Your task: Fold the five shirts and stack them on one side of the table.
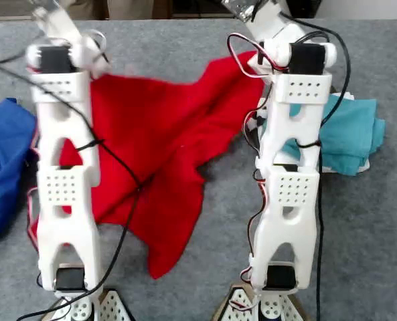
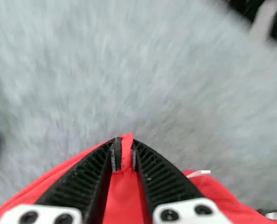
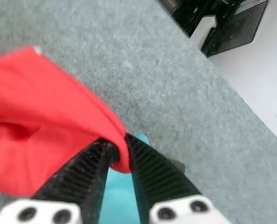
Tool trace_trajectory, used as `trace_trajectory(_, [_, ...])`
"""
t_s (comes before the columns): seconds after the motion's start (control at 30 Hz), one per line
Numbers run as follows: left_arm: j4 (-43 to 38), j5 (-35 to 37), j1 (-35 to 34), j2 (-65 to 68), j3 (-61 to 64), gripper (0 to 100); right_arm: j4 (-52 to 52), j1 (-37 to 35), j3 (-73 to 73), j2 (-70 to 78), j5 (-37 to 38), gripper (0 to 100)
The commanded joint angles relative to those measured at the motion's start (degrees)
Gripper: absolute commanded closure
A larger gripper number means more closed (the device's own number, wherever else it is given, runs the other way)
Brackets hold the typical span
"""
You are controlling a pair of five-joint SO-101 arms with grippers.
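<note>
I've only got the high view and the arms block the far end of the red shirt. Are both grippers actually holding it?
Observer: The left gripper is. Its wrist view shows it shut on an edge of the red shirt.
Operator: And the right one?
Observer: The right gripper is shut on a bunched fold of the same shirt.
Operator: What's under the right one?
Observer: Between its fingers, past the red, a teal cloth shows on the grey table.
</note>
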Motion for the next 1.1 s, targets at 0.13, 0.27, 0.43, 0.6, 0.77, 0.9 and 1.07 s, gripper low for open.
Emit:
trace_trajectory(0.13, [0.7,-2.0,-5.9,-29.2,5.2,98,2.6,-3.5,-3.4,-21.8,-4.0,99.7])
trace_trajectory(0.27, [0.7,-2.0,-7.8,-45.8,15.6,98,2.7,-4.0,-3.4,-32.7,-5.8,99.7])
trace_trajectory(0.43, [0.7,-5.6,-7.4,-68.3,33.3,98,2.6,-4.1,-3.3,-43.7,-7.2,99.7])
trace_trajectory(0.6, [0.6,-9.3,-7.8,-89.8,53.5,98,2.7,-4.1,-3.3,-50.9,-6.9,99.7])
trace_trajectory(0.77, [0.6,-14.3,-11.9,-107.3,67.7,98,2.7,-7.1,-3.3,-55.7,-6.9,99.7])
trace_trajectory(0.9, [0.6,-15.0,-19.5,-117.2,71.6,98,2.6,-11.8,-3.2,-58.9,-6.6,99.7])
trace_trajectory(1.07, [0.6,-16.3,-22.7,-123.1,74.5,98,2.5,-17.7,-1.5,-61.8,-4.1,99.7])
